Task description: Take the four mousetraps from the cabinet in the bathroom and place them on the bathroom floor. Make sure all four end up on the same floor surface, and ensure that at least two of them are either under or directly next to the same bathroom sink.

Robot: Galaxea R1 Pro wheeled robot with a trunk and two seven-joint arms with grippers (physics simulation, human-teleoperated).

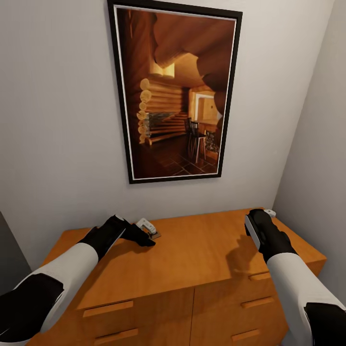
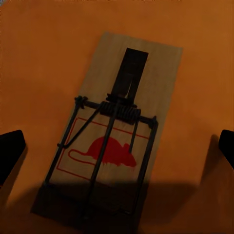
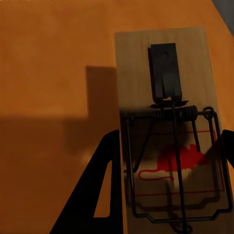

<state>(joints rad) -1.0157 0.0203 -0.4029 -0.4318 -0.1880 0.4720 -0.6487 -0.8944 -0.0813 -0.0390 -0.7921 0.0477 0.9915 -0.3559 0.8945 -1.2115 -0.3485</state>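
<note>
The left gripper (image 2: 117, 146) hangs over a mousetrap (image 2: 117, 131), its two dark fingertips (image 2: 10, 151) spread wide at the left and right edges of the left wrist view with the whole trap lying untouched between them on the cabinet (image 2: 44, 53) top. In the head view that gripper (image 1: 144, 238) sits at lower left, just by the trap (image 1: 154, 235) near the back of the cabinet (image 1: 202, 254). The right gripper (image 3: 165, 185) straddles a second mousetrap (image 3: 168, 122): one finger (image 3: 100, 190) rises at the lower middle of its wrist view beside the board's edge and the other shows at the right edge, so its jaws are closed on the board, holding it clear of the top. In the head view it (image 1: 262, 226) hovers at the cabinet's right rear corner. The risk, as I judge it, is that these boards are thin and flat; fingers closing too high would slide over them, or catch the wire bar instead of the wood.
</note>
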